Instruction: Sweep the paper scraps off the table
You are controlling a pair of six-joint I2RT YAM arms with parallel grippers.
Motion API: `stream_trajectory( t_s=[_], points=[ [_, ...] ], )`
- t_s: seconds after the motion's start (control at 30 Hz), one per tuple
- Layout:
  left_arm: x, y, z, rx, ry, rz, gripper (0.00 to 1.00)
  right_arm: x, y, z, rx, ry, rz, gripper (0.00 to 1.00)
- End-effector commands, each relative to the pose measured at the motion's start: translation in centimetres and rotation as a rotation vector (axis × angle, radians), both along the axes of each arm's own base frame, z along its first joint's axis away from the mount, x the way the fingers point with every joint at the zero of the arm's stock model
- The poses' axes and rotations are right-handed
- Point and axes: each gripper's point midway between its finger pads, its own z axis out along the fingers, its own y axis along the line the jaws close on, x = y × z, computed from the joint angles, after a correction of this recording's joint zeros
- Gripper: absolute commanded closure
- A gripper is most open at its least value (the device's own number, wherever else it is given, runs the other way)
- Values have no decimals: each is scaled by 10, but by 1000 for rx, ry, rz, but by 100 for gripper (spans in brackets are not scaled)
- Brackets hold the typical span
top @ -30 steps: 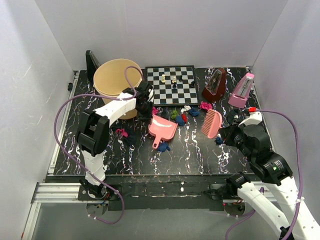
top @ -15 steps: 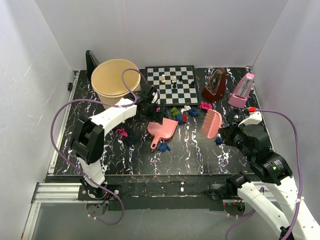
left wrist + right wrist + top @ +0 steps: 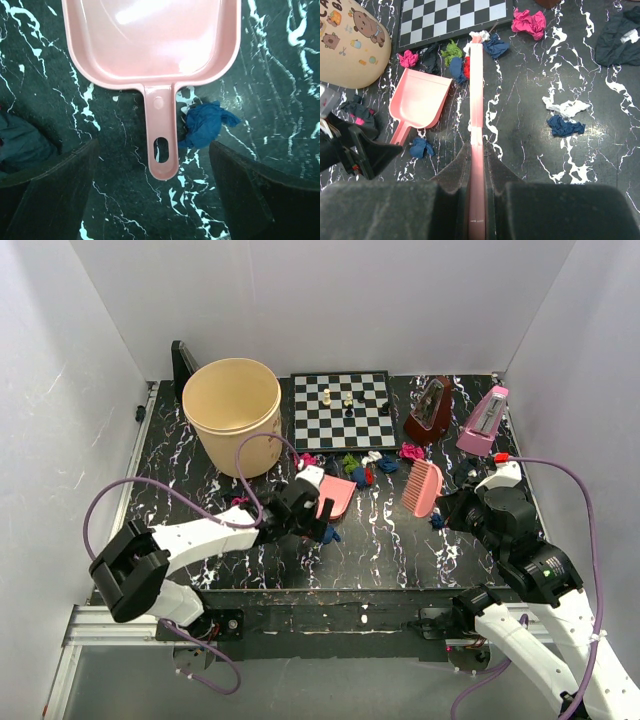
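Note:
Paper scraps in green, red, blue and white lie bunched in front of the chessboard. More lie apart: a magenta one, a white and blue pair, and a blue one beside the dustpan handle. The pink dustpan lies flat on the black veined table. My left gripper hangs open over the handle's end, holding nothing. My right gripper is shut on a pink brush, held in the air to the right of the bunched scraps.
A tan bucket stands upright at the back left. The chessboard with a few pieces lies behind the scraps. A brown metronome and a pink one stand at the back right. A magenta scrap lies left of my left gripper.
My left gripper was shut at the dustpan's edge. It opened and came forward over the dustpan handle. The right arm and brush have not moved.

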Motion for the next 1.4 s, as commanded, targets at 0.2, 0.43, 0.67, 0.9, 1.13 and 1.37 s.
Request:
stream_trajectory(
  t_s=[0.2,0.43,0.67,0.9,1.13,1.37],
  points=[
    [26,-29,15,-105,-303,36,19,6,5,11,16,-35,12,99],
    [32,-25,-2,-75,-337,76,29,5,3,9,12,-32,8,99],
    [21,-19,-4,-129,-328,95,32,6,4,6,8,-26,8,99],
    [14,-13,-14,-133,-303,108,43,8,8,2,16,-12,18,99],
    [4,-16,-20,-126,-323,91,38,7,7,1,11,-11,17,99],
    [1,-20,-18,-121,-375,100,51,8,7,1,9,-10,16,99]
  ],
)
